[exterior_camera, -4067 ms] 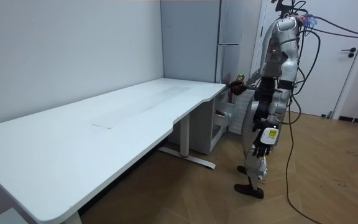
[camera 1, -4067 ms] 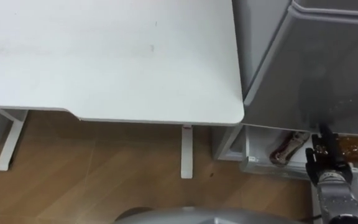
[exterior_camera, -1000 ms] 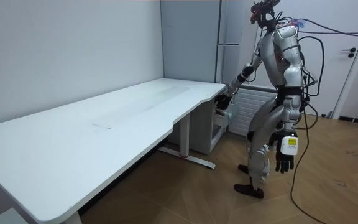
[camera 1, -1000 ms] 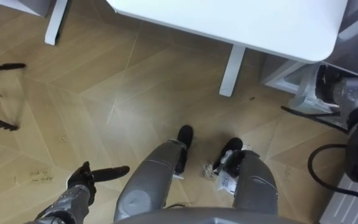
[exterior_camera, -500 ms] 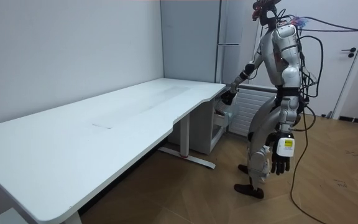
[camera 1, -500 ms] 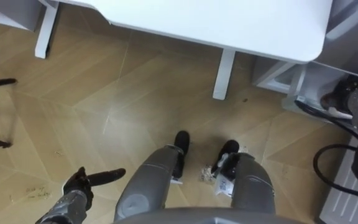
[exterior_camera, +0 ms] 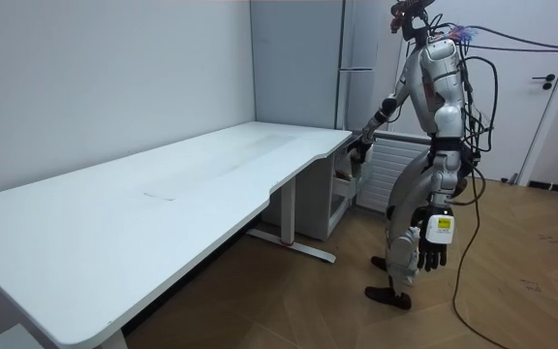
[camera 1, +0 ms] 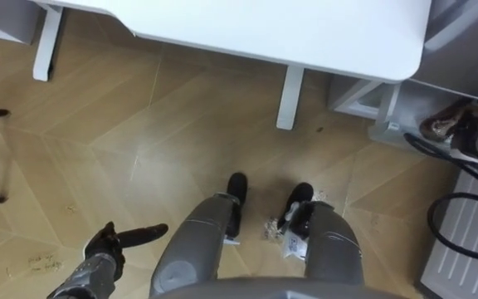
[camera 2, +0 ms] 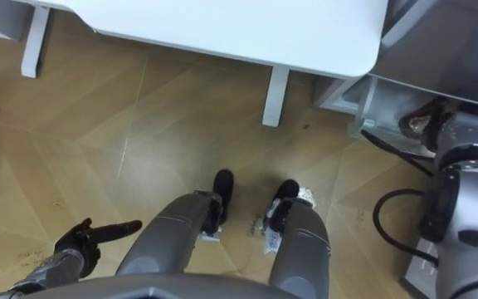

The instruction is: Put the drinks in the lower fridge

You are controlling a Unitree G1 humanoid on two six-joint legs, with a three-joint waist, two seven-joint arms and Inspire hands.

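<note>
Right hand (camera 1: pixel 466 124), at right edge, had neared the fridge drawer (camera 1: pixel 385 129) by a brown drink (camera 1: pixel 438 126), grip indiscernible; left hand (camera 1: pixel 104 247) hung loose. Likely placing; release next.

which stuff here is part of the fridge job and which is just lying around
Job: brown drink, apparently a bottle; lower fridge compartment, open; right hand, reaching into it; fridge.
Just about: white table; left hand, idle by the leg; door.
</note>
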